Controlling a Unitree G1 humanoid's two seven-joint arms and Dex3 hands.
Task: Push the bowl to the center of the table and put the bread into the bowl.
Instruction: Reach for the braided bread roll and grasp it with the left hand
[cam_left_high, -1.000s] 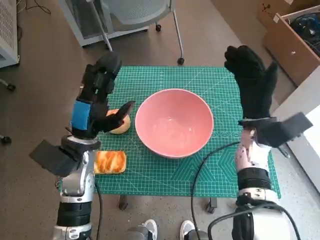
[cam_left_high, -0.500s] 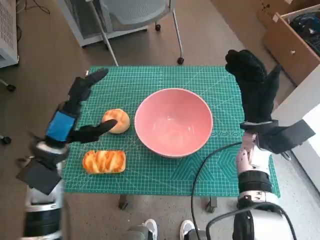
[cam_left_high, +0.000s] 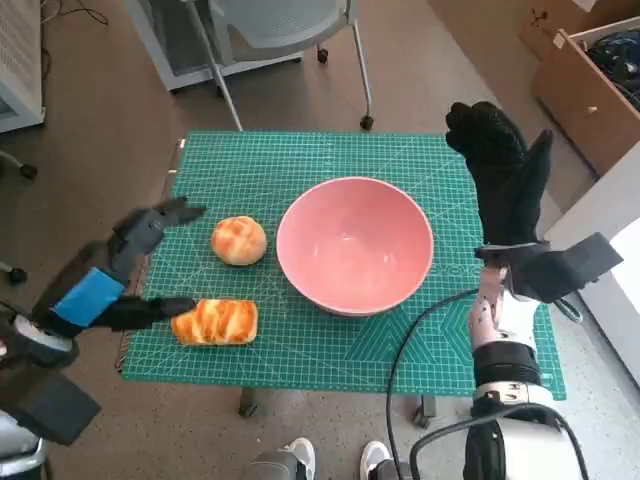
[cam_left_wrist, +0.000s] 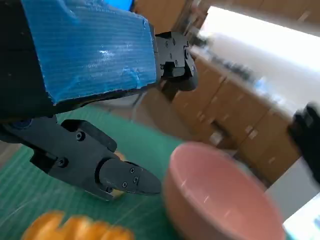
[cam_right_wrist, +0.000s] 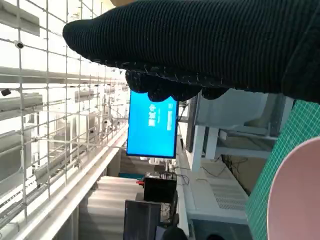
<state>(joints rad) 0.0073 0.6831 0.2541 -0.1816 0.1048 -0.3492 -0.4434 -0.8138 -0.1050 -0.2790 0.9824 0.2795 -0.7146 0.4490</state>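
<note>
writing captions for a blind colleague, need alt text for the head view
A large empty pink bowl sits mid-table on a green cutting mat, with a round bread roll and a long glazed bread on its left. The blue-taped left robot hand hovers open by them; the gloved right robot hand is raised, open.

In the left wrist view the long bread (cam_left_wrist: 75, 229) is blurred and cut by the bottom edge, the round bun (cam_left_wrist: 120, 159) is mostly hidden behind a finger, and the right hand (cam_left_wrist: 307, 135) is blurred at the right edge.
</note>
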